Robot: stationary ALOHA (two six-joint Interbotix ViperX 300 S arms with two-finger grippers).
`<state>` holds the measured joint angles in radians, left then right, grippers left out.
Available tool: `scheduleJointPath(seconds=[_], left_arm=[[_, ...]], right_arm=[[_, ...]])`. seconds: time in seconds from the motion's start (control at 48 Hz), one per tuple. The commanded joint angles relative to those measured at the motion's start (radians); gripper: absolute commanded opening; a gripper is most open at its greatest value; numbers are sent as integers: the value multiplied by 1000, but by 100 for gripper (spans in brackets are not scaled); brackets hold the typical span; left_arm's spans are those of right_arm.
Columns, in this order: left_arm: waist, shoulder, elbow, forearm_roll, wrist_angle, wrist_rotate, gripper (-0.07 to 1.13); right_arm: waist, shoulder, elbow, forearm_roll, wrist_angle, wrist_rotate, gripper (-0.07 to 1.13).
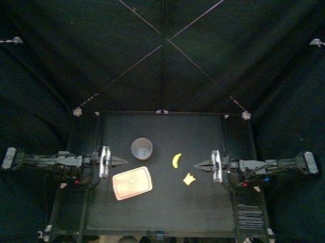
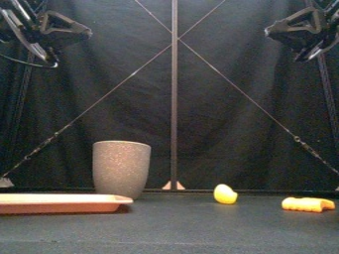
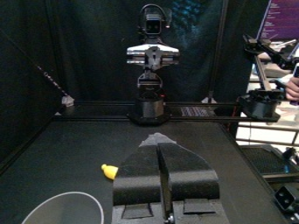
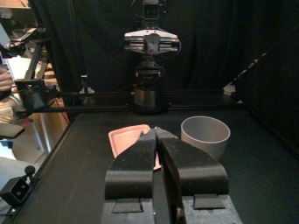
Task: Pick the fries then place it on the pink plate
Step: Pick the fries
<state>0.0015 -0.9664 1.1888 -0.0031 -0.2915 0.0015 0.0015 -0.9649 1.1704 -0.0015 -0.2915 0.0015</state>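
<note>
- While nothing is grasped, left gripper (image 3: 159, 143) and right gripper (image 4: 158, 133) sit clenched and empty at the table's sides, pick not begun.
- fries (image 1: 188, 178): probably the front yellow piece, lying loose right of the pink plate (image 1: 129, 183).

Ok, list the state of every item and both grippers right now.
Yellow toy fries: lying on the table, off the tray, ungripped.
Flat pink tray: flat on the table, nothing on it.
Tall grey speckled cup: upright.
Small rounded yellow toy: lying loose on the table.
Left gripper: jaws shut, empty, raised.
Right gripper: jaws shut, empty, raised.
</note>
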Motion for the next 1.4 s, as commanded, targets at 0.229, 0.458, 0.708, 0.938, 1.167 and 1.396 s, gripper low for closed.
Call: scheduleJointPath(seconds=[0.229,0.458,0.708,0.938,1.167,1.396], left_arm=[[2,48,-52,0,-35,-2,3],[9,106,-57,-2,-67,-5,3],[34,132,-58,-6,-95,-2,7],[41,132,-55,-6,-95,-2,7],[49,132,-48,-8,-95,0,7],[58,132,-40,-6,-95,0,7]], right_arm=[[-63,221,-52,-54,201,0,6],[-52,336,-123,-153,288,8,52],[-60,353,-152,-135,293,18,99],[-20,423,-178,-110,451,17,99],[54,517,-264,-172,804,-2,99],[120,626,-299,-204,821,-20,99]])
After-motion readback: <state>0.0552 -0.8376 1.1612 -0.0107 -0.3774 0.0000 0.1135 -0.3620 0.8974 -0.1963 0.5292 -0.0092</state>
